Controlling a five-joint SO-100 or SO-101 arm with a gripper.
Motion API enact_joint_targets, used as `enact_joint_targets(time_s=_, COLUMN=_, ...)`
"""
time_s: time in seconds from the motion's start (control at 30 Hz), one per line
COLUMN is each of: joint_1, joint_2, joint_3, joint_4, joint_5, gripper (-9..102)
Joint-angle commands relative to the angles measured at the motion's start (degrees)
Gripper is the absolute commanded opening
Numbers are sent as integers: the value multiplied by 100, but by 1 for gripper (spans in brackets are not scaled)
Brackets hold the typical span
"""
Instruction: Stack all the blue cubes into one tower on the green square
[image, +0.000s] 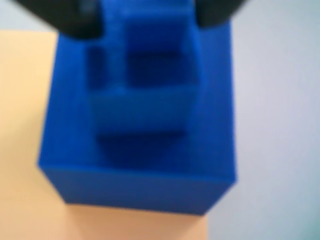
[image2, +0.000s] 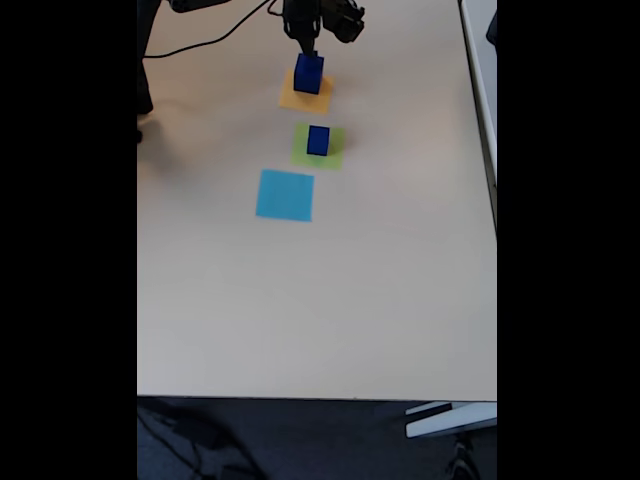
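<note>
In the wrist view, two blue cubes stand stacked on the orange-yellow square (image: 25, 125): a large one (image: 145, 180) at the bottom and a small one (image: 157, 32) on top. My gripper (image: 150, 27) straddles the small cube, its black fingers (image: 77, 22) apart, with a gap showing on the left side. The picture is blurred. In the fixed view, the gripper (image2: 308, 45) hangs over this tower (image2: 308, 75) at the far end of the table. Another blue cube (image2: 318, 140) stands on the green square (image2: 335, 155).
A flat light blue square (image2: 285, 195) lies nearer the camera than the green one, in the same line. The beige table (image2: 320, 300) stretches wide in front of it. The arm's black cable (image2: 200, 45) runs at the far left.
</note>
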Motion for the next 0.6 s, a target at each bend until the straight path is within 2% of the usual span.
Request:
enact_joint_targets(time_s=0.0, joint_1=26, joint_2=220, joint_3=-290, joint_4=-97, joint_5=-70, gripper=12)
enact_joint_targets(time_s=0.4, joint_1=44, joint_2=132, joint_3=-923, joint_4=-229, joint_5=-571, gripper=20)
enact_joint_targets(time_s=0.57, joint_1=167, joint_2=105, joint_3=-1477, joint_4=-782, joint_5=-1239, gripper=23)
